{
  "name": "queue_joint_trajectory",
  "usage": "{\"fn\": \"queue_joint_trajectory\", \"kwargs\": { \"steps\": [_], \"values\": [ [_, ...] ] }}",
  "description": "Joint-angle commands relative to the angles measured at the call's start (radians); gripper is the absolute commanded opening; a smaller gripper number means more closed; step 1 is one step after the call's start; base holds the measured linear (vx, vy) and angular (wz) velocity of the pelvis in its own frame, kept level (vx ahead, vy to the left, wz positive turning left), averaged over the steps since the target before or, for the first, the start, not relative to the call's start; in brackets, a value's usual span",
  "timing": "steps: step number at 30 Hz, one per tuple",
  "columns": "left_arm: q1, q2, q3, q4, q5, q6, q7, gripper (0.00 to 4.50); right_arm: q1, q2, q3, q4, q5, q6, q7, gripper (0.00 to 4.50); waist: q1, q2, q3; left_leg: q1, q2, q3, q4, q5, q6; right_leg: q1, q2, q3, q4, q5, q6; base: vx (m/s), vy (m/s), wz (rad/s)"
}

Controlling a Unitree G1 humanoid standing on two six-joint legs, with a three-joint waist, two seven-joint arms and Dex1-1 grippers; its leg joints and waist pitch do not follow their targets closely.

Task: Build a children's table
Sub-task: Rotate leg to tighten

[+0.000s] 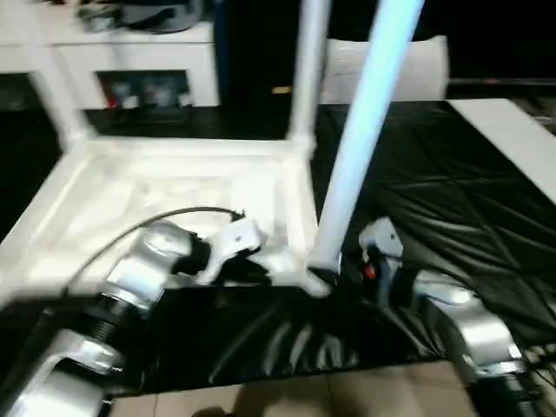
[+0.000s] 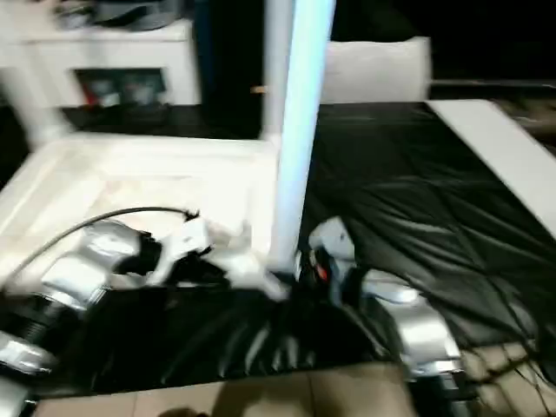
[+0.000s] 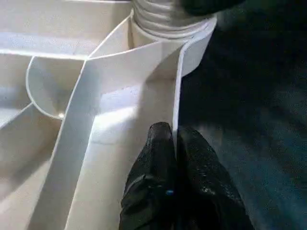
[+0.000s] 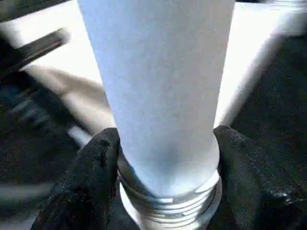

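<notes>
While right gripper (image 4: 165, 187) clasps leg (image 1: 360, 139) near threaded end at tabletop's (image 1: 165, 195) near corner socket, left gripper (image 3: 173, 143) pinches rim; hollow plastic, light, slick: you grip low

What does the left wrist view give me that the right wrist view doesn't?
Left wrist alone: the left gripper pinching the tabletop rim, the ribbed underside, and the corner socket.

Right wrist alone: the right gripper with a black finger on each side of the leg, just above its threaded end.

Both: that leg's threaded end at the near right corner, over the black mat.
</notes>
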Motion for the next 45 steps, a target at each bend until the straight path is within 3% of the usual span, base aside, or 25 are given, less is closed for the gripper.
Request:
{"fn": "queue_joint_trajectory", "kwargs": {
  "steps": [1, 5, 6, 8, 10, 13, 14, 20, 22, 25, 28, 31, 34, 36, 39, 45],
  "values": [
    [-0.032, -0.132, 0.013, -0.025, -0.029, 0.060, 0.164, 0.00, -0.028, 0.135, 0.089, 0.066, 0.034, 0.076, -0.056, 2.70, -0.009, -0.001, -0.033, 0.010, 0.054, -0.042, -0.093, -0.417, -0.053, 0.002, -0.085, 0.042, -0.113, -0.516, -0.119, 0.000, 0.000, 0.00],
    [-0.069, -0.223, 0.050, 0.001, -0.005, 0.112, 0.313, 0.00, -0.097, 0.227, 0.055, 0.163, 0.010, 0.104, -0.200, 2.70, -0.025, -0.001, -0.035, 0.005, 0.052, -0.043, -0.095, -0.419, -0.051, 0.006, -0.080, 0.035, -0.114, -0.435, -0.129, 0.000, 0.000, 0.00],
    [-0.080, -0.249, 0.058, -0.001, 0.005, 0.133, 0.367, 0.00, -0.125, 0.241, 0.058, 0.199, -0.029, 0.111, -0.243, 2.70, -0.026, -0.005, -0.037, 0.007, 0.052, -0.041, -0.094, -0.420, -0.047, 0.004, -0.080, 0.036, -0.114, -0.413, -0.134, 0.000, 0.000, 0.00],
    [-0.084, -0.262, 0.056, -0.012, 0.023, 0.150, 0.399, 0.00, -0.146, 0.261, 0.034, 0.234, -0.033, 0.094, -0.273, 2.70, -0.025, -0.005, -0.037, 0.012, 0.049, -0.036, -0.091, -0.414, -0.037, -0.001, -0.081, 0.040, -0.116, -0.397, -0.141, 0.000, 0.000, 0.00],
    [-0.083, -0.265, 0.051, -0.022, 0.033, 0.159, 0.406, 0.00, -0.153, 0.274, 0.011, 0.246, -0.018, 0.087, -0.280, 3.26, -0.024, -0.006, -0.038, 0.010, 0.049, -0.035, -0.089, -0.392, -0.020, 0.001, -0.085, 0.044, -0.118, -0.388, -0.145, 0.000, 0.000, 0.00],
    [-0.053, -0.237, 0.024, -0.067, 0.054, 0.154, 0.369, 0.00, -0.134, 0.254, 0.008, 0.219, -0.032, 0.062, -0.263, 3.50, -0.020, -0.005, -0.042, 0.001, 0.053, -0.033, -0.092, -0.333, -0.005, 0.010, -0.082, 0.045, -0.110, -0.305, -0.149, 0.000, 0.000, 0.00],
    [-0.048, -0.232, 0.019, -0.072, 0.058, 0.150, 0.364, 0.00, -0.130, 0.252, 0.007, 0.215, -0.034, 0.057, -0.258, 3.76, -0.020, -0.006, -0.043, 0.001, 0.053, -0.032, -0.091, -0.329, -0.002, 0.010, -0.081, 0.044, -0.110, -0.298, -0.149, 0.000, 0.000, 0.00],
    [-0.009, -0.142, -0.015, -0.079, 0.057, 0.055, 0.272, 0.00, -0.051, 0.156, -0.002, 0.124, -0.067, -0.037, -0.212, 4.16, -0.007, -0.008, -0.051, -0.004, 0.050, -0.023, -0.084, -0.240, 0.022, 0.015, -0.079, 0.046, -0.104, -0.200, -0.168, 0.000, 0.000, 0.00],
    [-0.004, -0.122, -0.018, -0.074, 0.053, 0.025, 0.242, 0.00, -0.029, 0.135, -0.015, 0.095, -0.055, -0.058, -0.181, 4.29, -0.006, -0.007, -0.060, -0.009, 0.052, -0.020, -0.076, -0.172, 0.035, 0.021, -0.079, 0.045, -0.090, -0.086, -0.190, 0.000, 0.000, 0.00],
    [0.014, -0.063, -0.028, -0.081, 0.026, -0.074, 0.122, 0.00, 0.030, 0.049, -0.032, 0.009, -0.028, -0.106, -0.069, 4.45, -0.001, -0.005, -0.060, -0.012, 0.053, -0.018, -0.070, -0.125, 0.077, 0.024, -0.075, 0.041, -0.080, 0.036, -0.215, 0.000, 0.000, 0.00],
    [0.020, -0.034, -0.030, -0.091, -0.006, -0.103, 0.046, 0.00, 0.058, -0.023, -0.025, -0.034, -0.032, -0.135, 0.004, 4.45, 0.000, -0.006, -0.058, -0.009, 0.054, -0.016, -0.070, -0.147, 0.081, 0.024, -0.075, 0.039, -0.082, -0.006, -0.228, 0.000, 0.000, 0.00],
    [0.012, 0.024, -0.060, -0.066, -0.011, -0.168, -0.054, 0.00, 0.084, -0.122, -0.043, -0.098, 0.025, -0.146, 0.138, 4.45, 0.008, -0.005, -0.054, -0.005, 0.059, -0.017, -0.074, -0.184, 0.077, 0.021, -0.075, 0.041, -0.086, -0.075, -0.221, 0.000, 0.000, 0.00],
    [0.005, 0.046, -0.066, -0.049, -0.029, -0.196, -0.119, 0.00, 0.087, -0.178, -0.036, -0.110, 0.042, -0.149, 0.226, 4.45, 0.012, -0.006, -0.053, -0.003, 0.060, -0.015, -0.073, -0.184, 0.069, 0.017, -0.076, 0.041, -0.083, -0.065, -0.229, 0.000, 0.000, 0.00],
    [0.001, 0.059, -0.072, -0.041, -0.037, -0.209, -0.158, 0.00, 0.085, -0.206, -0.029, -0.113, 0.052, -0.141, 0.273, 4.45, 0.014, -0.008, -0.054, -0.004, 0.059, -0.015, -0.071, -0.184, 0.071, 0.021, -0.079, 0.040, -0.083, -0.072, -0.231, 0.000, 0.000, 0.00],
    [-0.012, 0.103, -0.105, -0.015, -0.030, -0.262, -0.256, 0.00, 0.066, -0.266, 0.020, -0.095, 0.039, -0.176, 0.369, 4.45, 0.015, -0.005, -0.056, -0.005, 0.058, -0.015, -0.069, -0.170, 0.076, 0.022, -0.079, 0.040, -0.082, -0.062, -0.234, 0.000, 0.000, 0.00],
    [-0.032, 0.127, -0.146, 0.005, -0.027, -0.318, -0.349, 0.00, 0.024, -0.299, 0.088, -0.054, 0.027, -0.211, 0.485, 4.45, 0.018, -0.006, -0.059, -0.003, 0.061, -0.015, -0.067, -0.164, 0.079, 0.021, -0.078, 0.037, -0.075, -0.044, -0.258, 0.000, 0.000, 0.00]
  ]
}}
